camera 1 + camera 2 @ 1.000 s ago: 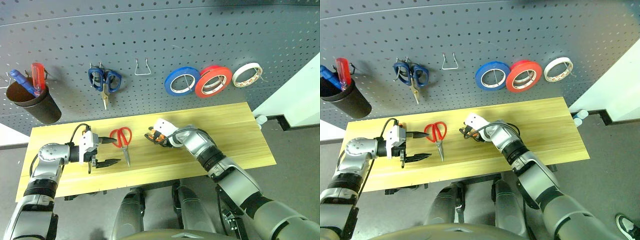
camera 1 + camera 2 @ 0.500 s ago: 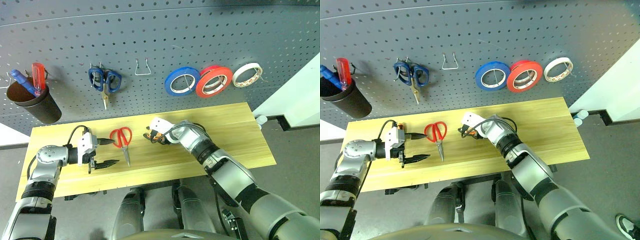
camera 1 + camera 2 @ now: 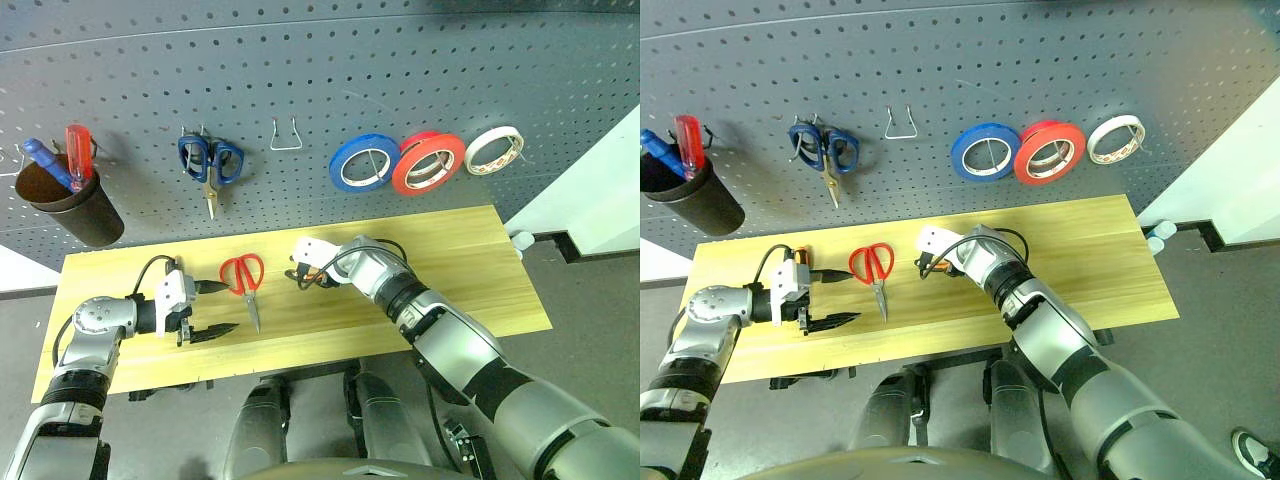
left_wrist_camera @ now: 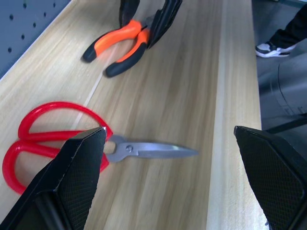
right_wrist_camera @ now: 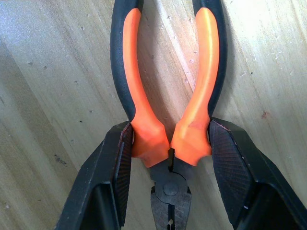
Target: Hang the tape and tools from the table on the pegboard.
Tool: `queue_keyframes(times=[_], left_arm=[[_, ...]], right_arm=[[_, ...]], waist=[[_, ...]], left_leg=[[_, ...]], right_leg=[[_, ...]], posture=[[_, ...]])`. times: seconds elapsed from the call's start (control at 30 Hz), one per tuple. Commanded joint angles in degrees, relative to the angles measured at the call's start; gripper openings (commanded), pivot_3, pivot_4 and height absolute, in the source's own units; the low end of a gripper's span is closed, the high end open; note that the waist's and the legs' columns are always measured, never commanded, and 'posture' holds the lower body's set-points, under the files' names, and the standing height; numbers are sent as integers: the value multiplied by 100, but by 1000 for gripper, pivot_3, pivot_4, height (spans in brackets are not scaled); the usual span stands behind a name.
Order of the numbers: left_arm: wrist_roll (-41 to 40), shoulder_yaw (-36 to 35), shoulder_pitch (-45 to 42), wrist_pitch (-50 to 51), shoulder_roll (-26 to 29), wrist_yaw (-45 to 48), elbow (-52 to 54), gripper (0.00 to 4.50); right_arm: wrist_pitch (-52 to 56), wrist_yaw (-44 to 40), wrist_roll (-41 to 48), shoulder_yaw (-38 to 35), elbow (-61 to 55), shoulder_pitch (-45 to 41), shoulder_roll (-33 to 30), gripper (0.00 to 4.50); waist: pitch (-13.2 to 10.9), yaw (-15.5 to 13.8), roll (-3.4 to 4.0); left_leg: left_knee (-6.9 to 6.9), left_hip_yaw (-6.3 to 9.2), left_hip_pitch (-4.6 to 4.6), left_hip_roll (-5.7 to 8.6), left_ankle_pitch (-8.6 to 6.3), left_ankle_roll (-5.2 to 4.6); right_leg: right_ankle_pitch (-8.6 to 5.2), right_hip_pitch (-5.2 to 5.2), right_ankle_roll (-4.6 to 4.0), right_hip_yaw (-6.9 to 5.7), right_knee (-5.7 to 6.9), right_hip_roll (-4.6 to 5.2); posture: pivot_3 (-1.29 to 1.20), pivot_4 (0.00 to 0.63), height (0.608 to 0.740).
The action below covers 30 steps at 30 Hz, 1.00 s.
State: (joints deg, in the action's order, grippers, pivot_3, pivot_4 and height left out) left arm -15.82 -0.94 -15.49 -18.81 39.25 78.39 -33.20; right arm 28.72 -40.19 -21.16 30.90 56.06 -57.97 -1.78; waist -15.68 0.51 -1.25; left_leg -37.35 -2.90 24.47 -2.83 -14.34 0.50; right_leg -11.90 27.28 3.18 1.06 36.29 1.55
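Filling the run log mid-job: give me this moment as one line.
right tool: shut on pliers, on table | left tool: open, beside red scissors | red tape: on pegboard

Blue-handled scissors [image 3: 210,162] hang blades down on the wall panel, beside an empty wire hook [image 3: 286,135]. Further right hang a blue tape roll [image 3: 364,163] and a cream-white roll [image 3: 495,149]. At far left, a dark cup [image 3: 68,207] holds two screwdrivers (one red, one blue).
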Motion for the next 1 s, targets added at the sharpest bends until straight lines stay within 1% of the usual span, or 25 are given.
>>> queue_keyframes(times=[0.03, 0.07, 0.17, 0.2, 0.23, 0.33, 0.4, 0.5, 0.57, 0.63, 0.7, 0.8, 0.87, 1.0], left_arm=[[-585, -306, 252, 318, 50, 221, 666, 4500], [-725, -382, 356, 445, 89, 252, 884, 4500], [-1052, -605, 642, 778, 209, 306, 1378, 4500], [-1185, -702, 800, 905, 257, 301, 1630, 4500], [-1267, -772, 905, 999, 286, 298, 1800, 4500], [-1611, -1032, 1277, 1361, 358, 236, 2471, 4500], [-1751, -1176, 1424, 1434, 369, 243, 2732, 4500], [-2313, -1516, 1629, 1992, 335, -26, 3426, 4500], [-2473, -1665, 1671, 2109, 287, -186, 3731, 4500], [-2668, -1877, 1637, 2199, 116, -593, 4069, 4500], [-2775, -2006, 1641, 2293, 25, -844, 4290, 4500], [-2859, -2202, 1873, 2347, -47, -1032, 4655, 4500], [-2894, -2279, 1933, 2381, -67, -1114, 4736, 4500], [-3206, -2568, 1956, 2574, -85, -1394, 4964, 4500]], right_arm=[[374, -391, 200, -253, -978, 213, -275, 2061], [649, -675, 322, -318, -1578, 398, -430, 2061], [1485, -1300, 770, -558, -3441, 994, -829, 2061], [1941, -1507, 1036, -731, -4212, 1219, -987, 2061], [2282, -1631, 1222, -841, -4743, 1371, -1091, 2061], [3062, -1798, 1762, -1271, -6080, 1742, -1397, 2061], [3409, -1791, 2060, -1479, -6612, 1866, -1508, 2061], [3730, -1884, 2814, -2206, -7597, 2117, -1613, 2061], [3798, -1859, 3199, -2585, -7950, 2180, -1647, 2061], [3741, -1730, 3454, -2916, -8133, 2159, -1692, 2061], [3707, -1577, 3641, -3103, -8131, 2071, -1713, 2061], [3702, -1324, 3986, -3470, -8024, 1779, -1605, 2060], [3599, -1169, 4138, -3543, -7919, 1654, -1568, 2060], [3294, -628, 4237, -3666, -7516, 1257, -1349, 2060]], waist=[[1, -18, -2], [2, -32, -1], [5, -94, -3], [7, -103, -5], [11, -107, -5], [22, -119, -12], [47, -126, -24], [119, -129, -62], [160, -127, -72], [218, -129, -77], [304, -128, -86], [399, -100, -103], [438, -114, -97], [610, -129, -105]], left_leg=[[0, 0, 1, 0, 0, 0], [1, 1, 3, 0, 0, 1], [1, 1, 12, 0, 0, 1], [1, -1, 11, 2, 0, 1], [1, 1, 15, 0, 0, 1], [2, 3, 12, -1, 0, 1], [1, 5, 6, 0, 7, 14], [1, 5, 6, 1, 20, 37], [-2, 7, 1, 1, 24, 44], [-5, 6, 1, 1, 29, 52], [-8, 5, -4, 2, 29, 53], [-8, 4, -24, 3, 29, 53], [-7, -2, -37, 2, 31, 55], [-2, 1, -47, -5, 34, 60]], right_leg=[[0, 1, 0, 0, 0, 0], [0, 1, 1, -1, 0, 1], [1, 3, 3, -1, -5, 4], [1, 4, 4, -1, -5, 3], [2, 7, 3, -4, -5, 2], [2, 5, 3, -8, -3, 0], [2, -1, 2, -11, -6, -1], [6, -7, -2, -13, -14, 1], [9, -17, -7, -14, -19, 1], [17, -20, -10, -13, -24, 2], [19, -27, -10, -13, -26, 2], [21, -45, -11, -13, -26, -2], [27, -50, -19, -8, -25, -5], [29, -54, -23, -11, -22, -17]], posture=[[151, 222, 740], [151, 222, 740], [145, 195, 740], [143, 186, 740], [142, 180, 740], [135, 152, 740], [138, 135, 740], [142, 120, 740], [146, 106, 740], [146, 94, 740], [149, 81, 740], [160, 64, 740], [173, 48, 740], [192, 31, 740]])
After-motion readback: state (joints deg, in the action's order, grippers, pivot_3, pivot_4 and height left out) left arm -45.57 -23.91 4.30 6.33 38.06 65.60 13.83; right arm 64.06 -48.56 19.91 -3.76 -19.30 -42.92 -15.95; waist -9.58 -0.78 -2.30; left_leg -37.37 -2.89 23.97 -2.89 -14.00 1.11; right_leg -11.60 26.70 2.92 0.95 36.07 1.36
